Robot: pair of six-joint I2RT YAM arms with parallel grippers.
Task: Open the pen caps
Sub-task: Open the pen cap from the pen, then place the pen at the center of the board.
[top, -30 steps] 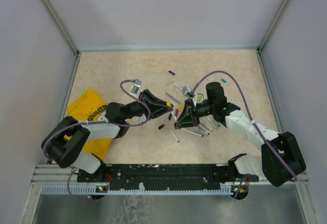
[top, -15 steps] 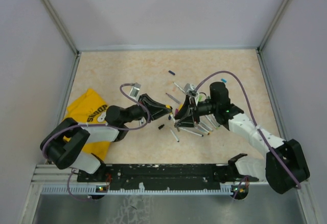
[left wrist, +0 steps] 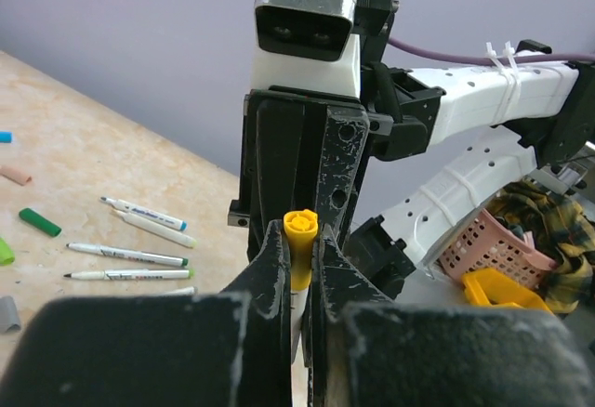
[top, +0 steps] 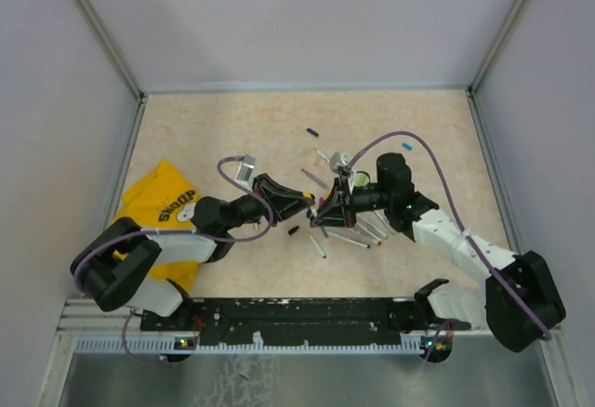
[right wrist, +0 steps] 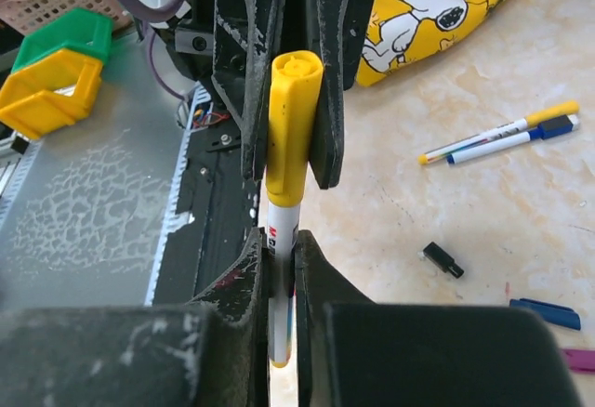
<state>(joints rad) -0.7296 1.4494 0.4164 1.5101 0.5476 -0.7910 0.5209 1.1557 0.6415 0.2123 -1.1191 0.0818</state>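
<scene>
Yellow plastic pen cap clamped in the left gripper, slim white pen barrel clamped in the right gripper, apparently for pulling apart.

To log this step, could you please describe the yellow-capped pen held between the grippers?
The yellow-capped pen is slim and looks plastic: a white printed barrel with a long yellow cap seated on one end, its tip notched. The left gripper is shut on the cap, the right gripper on the barrel below it.
</scene>
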